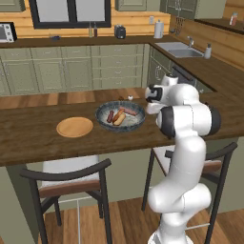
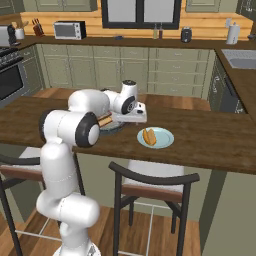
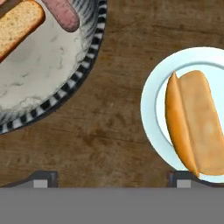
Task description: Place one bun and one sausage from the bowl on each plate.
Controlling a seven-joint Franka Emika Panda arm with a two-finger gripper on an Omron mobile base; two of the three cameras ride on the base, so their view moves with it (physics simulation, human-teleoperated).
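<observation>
**A:** Where is the two-finger gripper (image 3: 111, 178), and how do its jaws stand?

**B:** In the hand view the two dark finger tips (image 3: 41, 179) rise far apart at the bottom edge, with bare wood between them, so the jaws are spread wide and nothing is held. It hangs over the dark brown wooden counter (image 3: 118, 118), above the strip between the bowl and the blue-green plate.

**A:** What lies closest to it?

**B:** The small round pale blue-green plate (image 3: 151, 100), beside the right-hand tip. A split golden-brown hot-dog bun (image 3: 192, 122) lies on it, one end reaching toward that tip. The right base view shows the same plate (image 2: 164, 140) with the bun (image 2: 149, 136) on the counter.

**A:** And the bowl?

**B:** The wide shallow dark grey-blue bowl with the speckled patterned rim (image 3: 83, 70) sits on the other side, near the plate but apart from it. In it I see a second tan bun (image 3: 17, 24) and a pinkish-brown sausage (image 3: 63, 13) just beside it. The left base view shows the bowl (image 1: 138, 121) with a bun and two sausages (image 1: 110, 116).

**A:** The other plate?

**B:** The small round tan wooden plate with a raised rim (image 1: 75, 127) lies beyond the bowl, near its far side.
</observation>
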